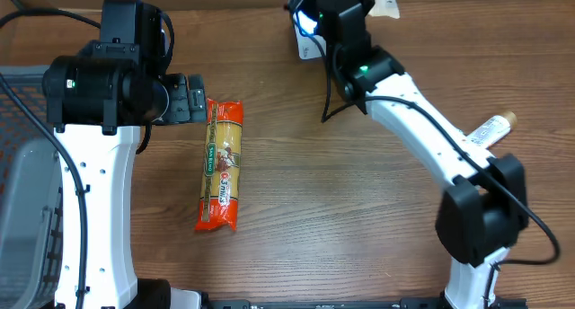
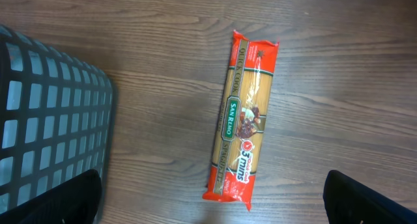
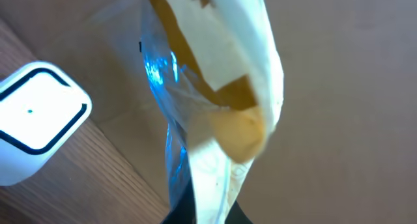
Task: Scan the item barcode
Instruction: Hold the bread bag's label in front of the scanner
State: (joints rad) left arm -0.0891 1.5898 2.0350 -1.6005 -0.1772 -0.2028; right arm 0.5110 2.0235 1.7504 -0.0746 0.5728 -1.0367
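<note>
Jaws of the left gripper (image 1: pixel 192 99) stand fully apart in the overhead view and grasp nothing. They hover just beside the top end of a pasta packet (image 1: pixel 222 165) that lies flat on the table (image 1: pixel 341 210), with a basket (image 1: pixel 22 192) at the far left edge. The right arm (image 1: pixel 413 120) reaches to the far side of the table, but its own body covers what it carries, and a bottle-like thing (image 1: pixel 491 128) beside it is too small to name. From the left wrist, the packet (image 2: pixel 241 120) is seen whole, apart from the basket (image 2: pixel 52 120), and no barcode shows on this face. From the right wrist, the right gripper (image 3: pixel 202 214) is clenched on a clear bag (image 3: pixel 215 74) with yellowish content, near the white scanner (image 3: pixel 32 120) and not touching it; a blue glow falls on the plastic. To scan well, the arm should probably turn the bag slowly until the barcode faces the scanner, keeping the film flat against glare. Where the barcode sits cannot be told, and the fingers are almost cut off at the bottom edge.
</note>
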